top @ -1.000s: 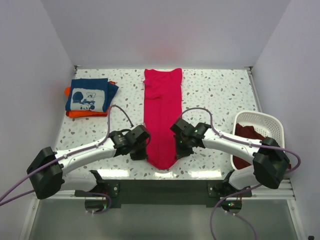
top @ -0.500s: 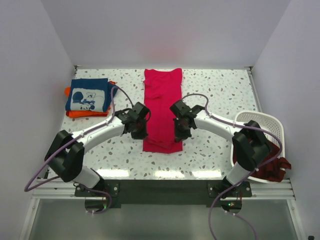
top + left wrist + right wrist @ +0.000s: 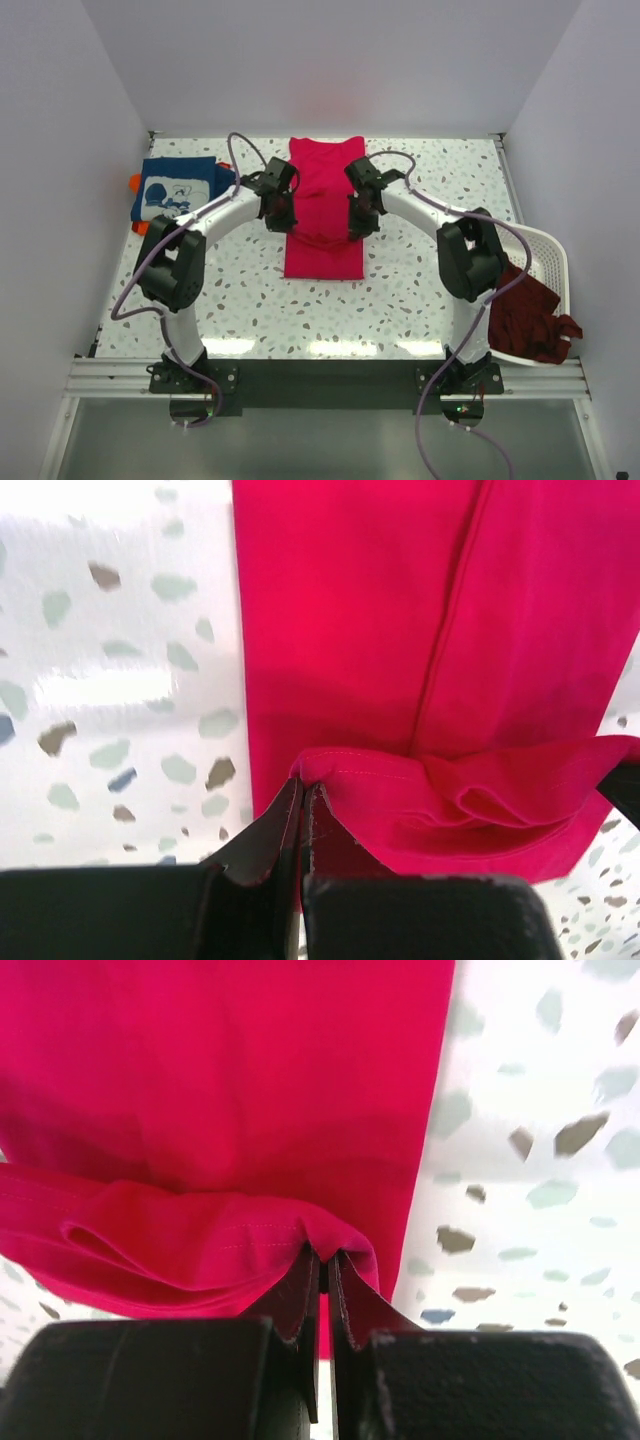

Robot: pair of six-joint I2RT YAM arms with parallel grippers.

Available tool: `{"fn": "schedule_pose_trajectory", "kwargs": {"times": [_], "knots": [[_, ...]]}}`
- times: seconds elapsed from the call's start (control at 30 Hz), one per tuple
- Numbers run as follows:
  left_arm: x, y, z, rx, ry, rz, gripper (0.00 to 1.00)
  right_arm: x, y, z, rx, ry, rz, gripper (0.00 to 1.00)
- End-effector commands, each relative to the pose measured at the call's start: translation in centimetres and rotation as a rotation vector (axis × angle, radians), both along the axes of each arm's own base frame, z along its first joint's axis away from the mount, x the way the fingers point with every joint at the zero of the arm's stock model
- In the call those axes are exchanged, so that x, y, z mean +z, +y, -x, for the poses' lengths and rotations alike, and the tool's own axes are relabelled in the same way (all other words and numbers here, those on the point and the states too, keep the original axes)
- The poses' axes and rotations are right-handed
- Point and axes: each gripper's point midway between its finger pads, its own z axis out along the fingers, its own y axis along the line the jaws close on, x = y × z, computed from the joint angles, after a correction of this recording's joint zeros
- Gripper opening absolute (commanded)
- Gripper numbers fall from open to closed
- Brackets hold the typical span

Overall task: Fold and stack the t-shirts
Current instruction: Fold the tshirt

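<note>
Half-folding pink shirt (image 3: pixel 322 255), hem corners clamped in left gripper (image 3: pixel 303 792) and right gripper (image 3: pixel 322 1260) jaws. Next: lay hem at collar, release.

Both arms stretch far forward from their bases and bow outward at the elbows, then curve in toward the crimson-pink t-shirt (image 3: pixel 323 190), one on each side of it. The left gripper (image 3: pixel 282 220) sits at the shirt's left edge and the right gripper (image 3: pixel 357 226) at its right edge, level with each other, wrists angled down at the cloth. In the wrist views, the left gripper's fingers (image 3: pixel 268 832) are pressed together on the shirt's hem. The right gripper's fingers (image 3: pixel 350 1300) pinch the hem the same way.
</note>
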Motion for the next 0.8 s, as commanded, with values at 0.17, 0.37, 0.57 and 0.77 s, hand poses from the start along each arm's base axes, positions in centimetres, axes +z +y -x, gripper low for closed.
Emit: {"fn": "schedule_pose_trajectory", "kwargs": {"times": [0.17,0.37,0.57,0.77], "knots": [[1.7,0.3,-6.1,0.008,-0.075,0.018,0.0,0.7,-1.1,-5.0,-0.022,-0.034,0.029,0.0],[0.3,1.4,-8.0,0.038,-0.064,-0.013,0.0,-0.3,-2.0,-6.9,-0.056,-0.022,0.029,0.0],[-0.2,1.5,-9.3,0.039,-0.066,-0.015,0.0,-0.2,-2.3,-8.5,-0.073,-0.034,0.018,0.0],[0.4,1.7,-10.6,0.048,-0.081,0.0,0.0,0.6,-2.1,-10.0,-0.083,-0.057,0.004,0.0]]}}
